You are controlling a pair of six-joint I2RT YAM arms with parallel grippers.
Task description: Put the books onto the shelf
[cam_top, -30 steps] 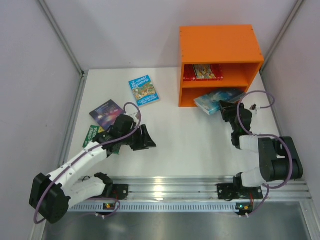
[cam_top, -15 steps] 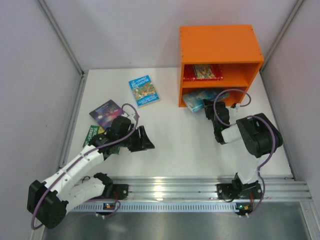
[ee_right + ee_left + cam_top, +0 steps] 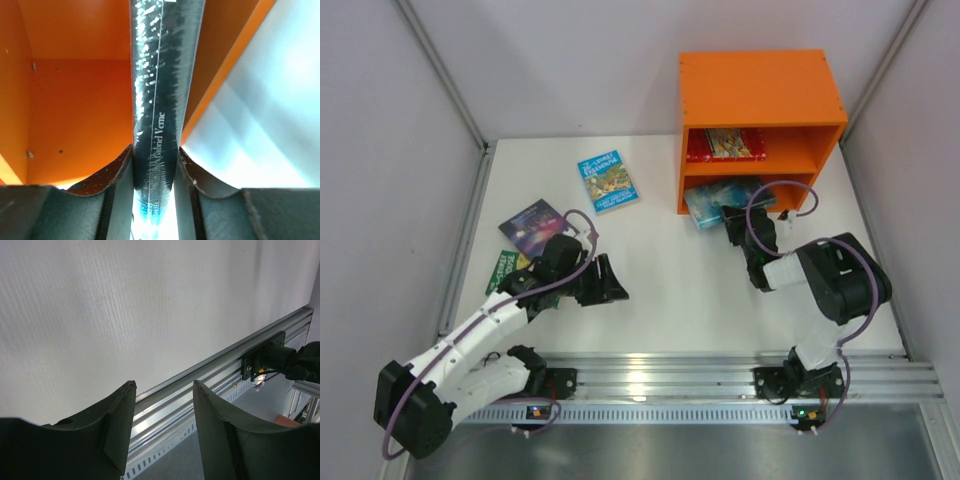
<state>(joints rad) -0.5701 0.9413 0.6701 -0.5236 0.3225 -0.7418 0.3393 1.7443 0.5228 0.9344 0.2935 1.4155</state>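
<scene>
The orange shelf (image 3: pixel 760 90) stands at the back right, with a red-bordered book (image 3: pixel 725 145) lying in its upper compartment. My right gripper (image 3: pixel 738 218) is shut on a teal-blue book (image 3: pixel 710 200), which pokes partly into the lower compartment. In the right wrist view its dark spine (image 3: pixel 160 100) stands clamped between the fingers (image 3: pixel 120 175) of the right gripper (image 3: pixel 155 160), with the shelf's orange inside (image 3: pixel 75 100) behind. My left gripper (image 3: pixel 610 280) hangs open and empty over the table; in the left wrist view the left gripper (image 3: pixel 162 390) holds nothing. On the table lie a light-blue book (image 3: pixel 607 181), a dark purple book (image 3: pixel 532 226) and a green book (image 3: pixel 505 268).
An aluminium rail (image 3: pixel 650 375) runs along the near edge, and the left wrist view shows the rail (image 3: pixel 210 365) too. Grey walls close in the table left, right and behind. The left arm lies partly over the green book.
My right gripper has carried the teal-blue book leftward and deeper into the lower compartment's mouth. The left arm has barely shifted.
</scene>
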